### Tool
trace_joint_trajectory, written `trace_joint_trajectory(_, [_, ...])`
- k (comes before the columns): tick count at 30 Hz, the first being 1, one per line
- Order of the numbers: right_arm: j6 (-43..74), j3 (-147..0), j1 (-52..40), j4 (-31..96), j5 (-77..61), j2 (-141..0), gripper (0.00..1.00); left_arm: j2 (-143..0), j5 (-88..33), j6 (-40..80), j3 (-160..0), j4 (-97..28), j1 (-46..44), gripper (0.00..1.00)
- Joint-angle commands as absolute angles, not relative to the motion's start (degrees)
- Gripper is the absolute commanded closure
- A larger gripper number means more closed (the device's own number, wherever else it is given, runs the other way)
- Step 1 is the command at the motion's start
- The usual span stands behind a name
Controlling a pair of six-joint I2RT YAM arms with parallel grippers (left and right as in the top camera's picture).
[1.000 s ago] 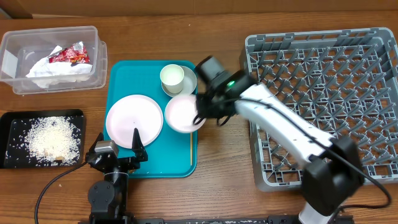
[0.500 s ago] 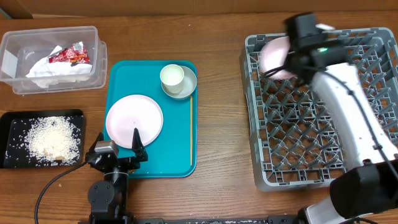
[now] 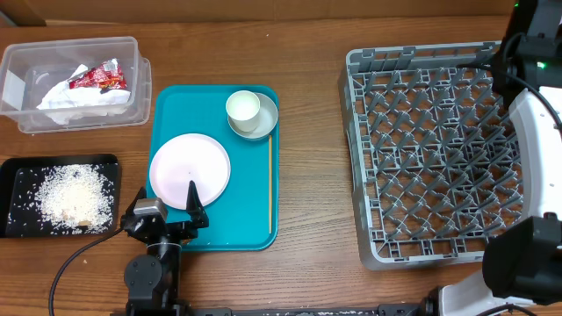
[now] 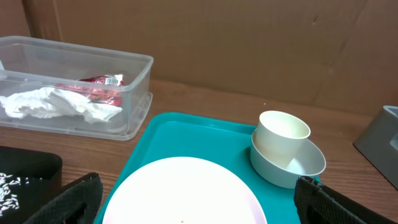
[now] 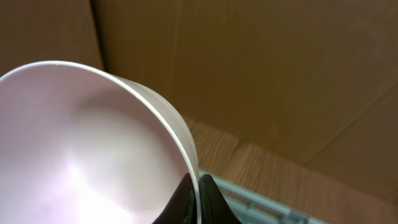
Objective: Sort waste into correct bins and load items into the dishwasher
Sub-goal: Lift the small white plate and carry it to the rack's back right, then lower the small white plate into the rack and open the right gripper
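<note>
With right fingers [image 5: 208, 202] clamped on the pink bowl [image 5: 93, 143] rim and left fingers [image 4: 68, 202] apart, slot it upright between dish rack [image 3: 421, 158] pegs.

On your left, at the back, stands the tub [image 3: 53, 53]. The napkins [image 3: 75, 100] lie in it, with the wrapper [image 3: 98, 80] on top. Just in front of the tub lies the shallow tray [image 3: 61, 159], with the rice [image 3: 75, 195] in it. To the right of both you see the serving tray [image 3: 250, 206]. On it, the big plate [image 3: 189, 169] lies at the front left. The cup [image 3: 243, 109] stands in the bowl [image 3: 267, 119] behind the plate. The stick [image 3: 270, 184] lies along the right side. The dish rack [image 3: 439, 149] stands on your right. The pink bowl [image 5: 93, 143] sits pinched in the right gripper [image 5: 196, 186], near the rack's back edge.
</note>
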State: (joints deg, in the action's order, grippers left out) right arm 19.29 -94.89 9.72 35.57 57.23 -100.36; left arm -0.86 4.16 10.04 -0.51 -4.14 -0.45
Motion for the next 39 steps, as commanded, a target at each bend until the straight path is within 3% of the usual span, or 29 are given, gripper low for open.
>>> trace_joint_trajectory(1, [6.9, -95.1, 9.7, 31.3, 62.6, -104.3, 0.96, -0.3, 4.9, 8.8, -0.3, -4.0, -0.7, 0.0])
trace_joint_trajectory(10, [-8.2, -95.1, 9.7, 23.4, 66.1, -114.9, 0.96, -0.3, 4.9, 8.8, -0.3, -4.0, -0.7, 0.0])
trace_joint_trajectory(28, [-7.3, -91.0, 8.3, 26.0, 66.8, -118.6, 0.96, -0.3, 4.9, 8.8, -0.3, -4.0, -0.7, 0.0])
trace_joint_trajectory(39, [-1.8, -91.0, 1.8, 31.6, 66.7, -118.6, 0.96, -0.3, 4.9, 8.8, -0.3, -4.0, -0.7, 0.0])
